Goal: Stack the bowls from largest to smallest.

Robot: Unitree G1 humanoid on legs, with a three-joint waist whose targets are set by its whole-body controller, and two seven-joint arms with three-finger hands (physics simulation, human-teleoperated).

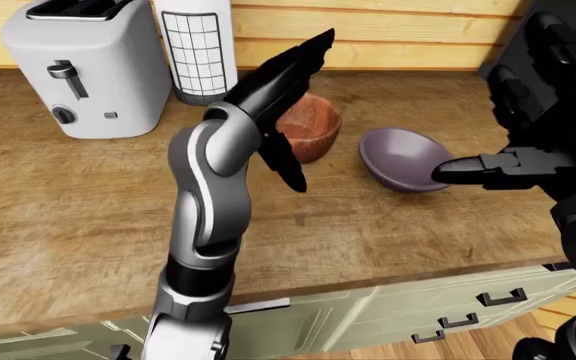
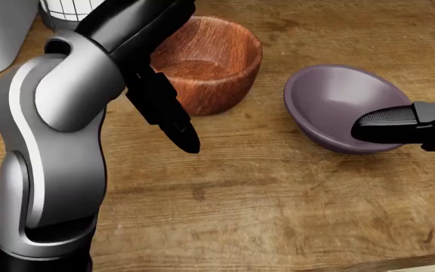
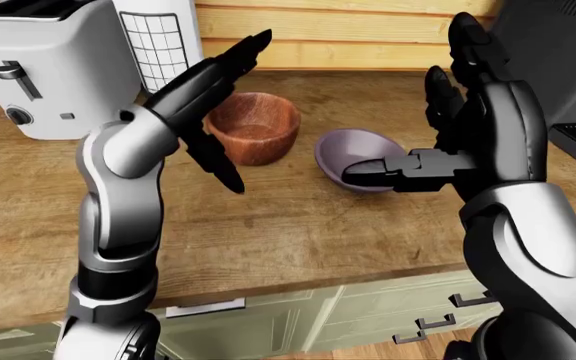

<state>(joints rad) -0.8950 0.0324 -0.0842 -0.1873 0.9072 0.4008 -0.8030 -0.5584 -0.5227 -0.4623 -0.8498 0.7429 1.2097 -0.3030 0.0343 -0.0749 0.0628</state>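
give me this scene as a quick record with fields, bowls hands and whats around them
bowls: round brown wooden bowl; shallow purple bowl, tilted, apart to its right in the head view
stacked: no, both rest separately on the wooden counter
left hand: open, raised beside the wooden bowl
right hand: open, one of its fingers reaches over the purple bowl's rim
nearby: white toaster; white gridded canister

Brightness: even, bright, soft render light in all three views.
Shadows: faint, diffuse; a soft dark patch on the worktop [image 2: 278,187] under the purple bowl [image 2: 338,102], toward 6 o'clock.
Glare: pale sheen inside the purple bowl; white highlights along the left forearm [image 2: 44,113].
Sharpness: crisp throughout, no blur.
Edges: no bending visible.
Dark areas: right hand [image 3: 468,161] nearly flat black, little detail.
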